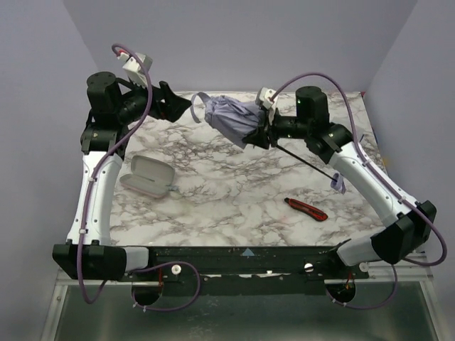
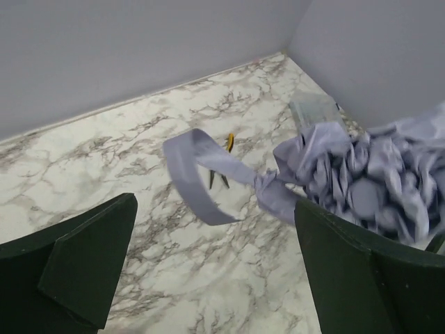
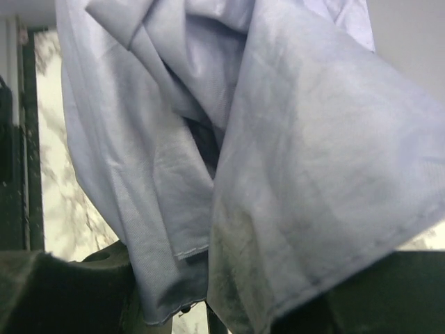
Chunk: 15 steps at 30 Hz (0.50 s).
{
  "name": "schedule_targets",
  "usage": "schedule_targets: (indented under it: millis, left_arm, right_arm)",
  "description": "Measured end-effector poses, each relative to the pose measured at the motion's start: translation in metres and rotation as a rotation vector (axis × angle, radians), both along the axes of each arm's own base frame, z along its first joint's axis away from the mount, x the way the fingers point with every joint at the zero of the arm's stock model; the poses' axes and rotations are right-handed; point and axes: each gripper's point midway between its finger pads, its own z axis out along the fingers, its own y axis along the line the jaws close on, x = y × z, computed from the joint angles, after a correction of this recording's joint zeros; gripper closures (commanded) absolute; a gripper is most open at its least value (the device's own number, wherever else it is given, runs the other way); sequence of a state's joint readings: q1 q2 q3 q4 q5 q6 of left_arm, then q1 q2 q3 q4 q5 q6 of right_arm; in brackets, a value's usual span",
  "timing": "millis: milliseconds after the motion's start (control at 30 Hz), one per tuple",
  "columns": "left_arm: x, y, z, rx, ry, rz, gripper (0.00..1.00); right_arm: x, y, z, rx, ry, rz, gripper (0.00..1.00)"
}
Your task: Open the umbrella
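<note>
The right tool [image 1: 264, 131] grips the bunched-up umbrella [image 1: 231, 119] high in the air, behind the case [image 1: 148, 175] and to its right. The left tool [image 1: 176, 106] is wide open behind the case, beside the umbrella's strap [image 2: 182, 177].

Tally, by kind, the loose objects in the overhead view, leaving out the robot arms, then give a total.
umbrella: 1
capsule case: 1
utility knife: 1
clear plastic box: 1
Total: 4

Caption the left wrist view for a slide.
Open left gripper facing bunched lavender umbrella, strap looping over marble table.
</note>
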<state>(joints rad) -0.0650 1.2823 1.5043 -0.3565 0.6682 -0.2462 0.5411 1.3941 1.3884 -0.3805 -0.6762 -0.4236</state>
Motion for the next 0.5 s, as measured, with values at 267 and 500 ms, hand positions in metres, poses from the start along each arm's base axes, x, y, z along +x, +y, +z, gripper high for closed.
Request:
schedule_targets:
  millis: [267, 500]
  left_arm:
    - [-0.045, -0.011, 0.008, 0.246, -0.315, -0.186, 0.02]
    - [-0.093, -0.064, 0.010, 0.659, -0.787, -0.420, 0.01]
  right_arm:
    - [0.038, 0.000, 0.013, 0.129, 0.258, -0.073, 1.00]
    - [0.023, 0.010, -0.012, 0.081, 0.464, 0.012, 1.00]
